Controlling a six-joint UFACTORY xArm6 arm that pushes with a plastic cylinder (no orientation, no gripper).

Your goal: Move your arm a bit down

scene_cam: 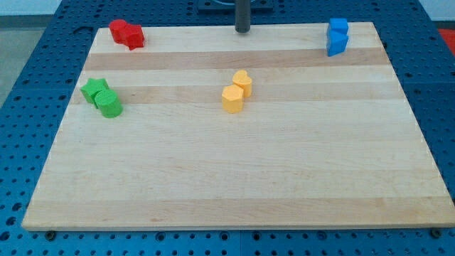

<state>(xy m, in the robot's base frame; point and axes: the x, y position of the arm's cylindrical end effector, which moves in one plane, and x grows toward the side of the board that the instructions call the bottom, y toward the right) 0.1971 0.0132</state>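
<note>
The rod's tip stands at the top edge of the wooden table, touching no block; the arm has no gripper. Two yellow blocks lie in front of it, touching each other. Two red blocks sit top left, two blue blocks top right, two green blocks at left.

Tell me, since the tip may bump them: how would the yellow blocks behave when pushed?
The yellow blocks look squat and flat-based, so they would probably slide, not tip. The wooden board looks smooth, so little drag. Being two touching pieces, they may separate. My tip is well behind them.
</note>
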